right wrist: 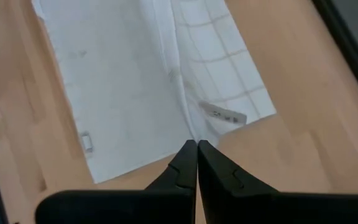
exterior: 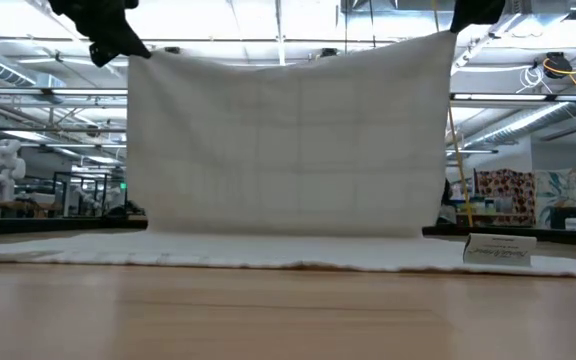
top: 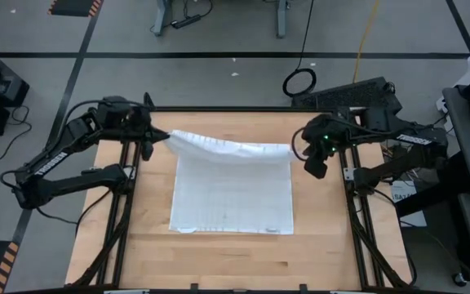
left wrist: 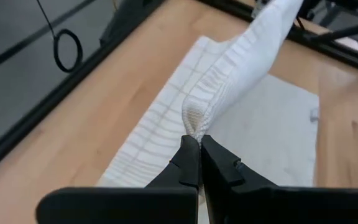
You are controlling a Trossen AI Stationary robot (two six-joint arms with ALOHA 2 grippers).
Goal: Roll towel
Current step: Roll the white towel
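Pinching the towel far corners, both jaws hold that edge raised above the table.

We see a wooden table with a light top and a black metal frame around its edges. The table stands on a grey floor marked with black tape lines. A black cable lies in a ring on the floor just beyond the far edge of the table. In the low view, the room behind has ceiling lights, and a colourful patterned cloth hangs at the right.
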